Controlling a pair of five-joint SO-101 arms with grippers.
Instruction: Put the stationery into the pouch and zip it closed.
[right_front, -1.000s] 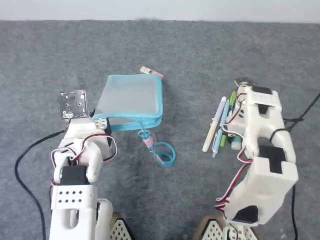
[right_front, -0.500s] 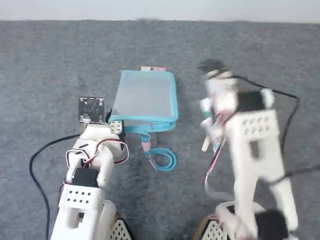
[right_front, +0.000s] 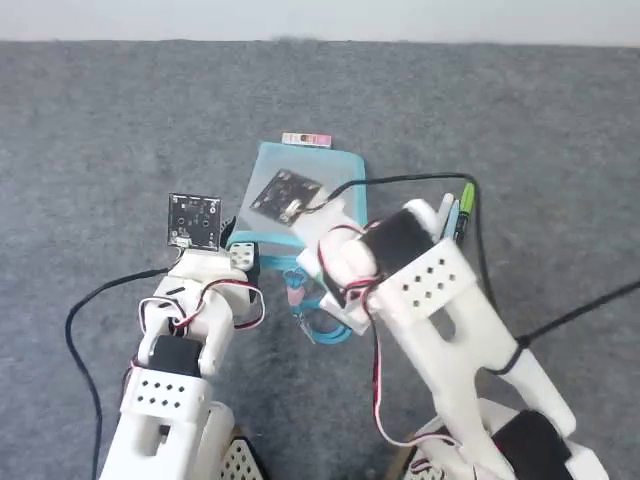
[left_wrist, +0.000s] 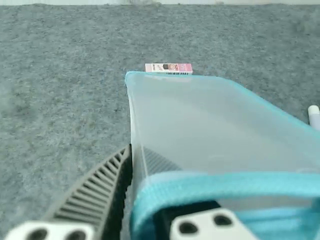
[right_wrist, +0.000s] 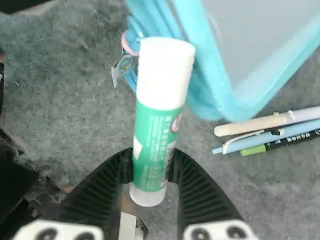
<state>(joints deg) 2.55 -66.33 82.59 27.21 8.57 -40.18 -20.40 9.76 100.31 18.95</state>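
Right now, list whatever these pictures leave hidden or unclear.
Pouch mouth: high view, the right arm covers it; left wrist view, the frame edge cuts it off.
Pouch inside: left wrist view, the frosted wall veils it.
Pens: high view, the right arm hides all but their tips; right wrist view, the edge cuts them.
Pink item past the pouch: too small to identify.

The left arm (right_front: 160, 395) and the right arm (right_front: 470, 330) are built of white plastic shells with black servo blocks (right_front: 398, 238) set between them. Grids of small round holes (right_front: 430, 283) are seen on the casings. Red, white and black wires (right_front: 377, 372) are looped along the joints. Dark ribbed fingers (right_wrist: 100, 192) are fitted to the right gripper (right_wrist: 151, 160)
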